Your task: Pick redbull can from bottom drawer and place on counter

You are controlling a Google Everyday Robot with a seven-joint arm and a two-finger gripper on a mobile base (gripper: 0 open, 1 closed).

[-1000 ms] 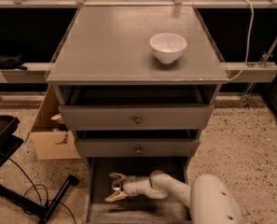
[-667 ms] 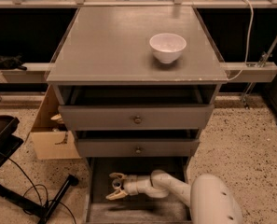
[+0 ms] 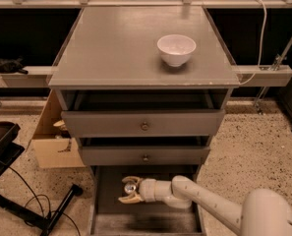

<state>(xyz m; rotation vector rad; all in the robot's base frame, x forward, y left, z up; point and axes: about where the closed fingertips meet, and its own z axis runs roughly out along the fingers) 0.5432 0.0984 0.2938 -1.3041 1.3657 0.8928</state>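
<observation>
Reach into the lowest drawer for a can

Tabletop (image 3: 116,53) carries a white bowl (image 3: 176,49) and has free room beside it. The bottom drawer (image 3: 106,208) is pulled out, and inside it the tool (image 3: 123,190) is closed around the upright can (image 3: 131,187).

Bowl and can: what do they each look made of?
The bowl on the counter looks like glazed ceramic, possibly plastic: white, glossy, soft highlights. The can, at the gripper down in the bottom drawer, looks like metal: its top shines silver.
</observation>
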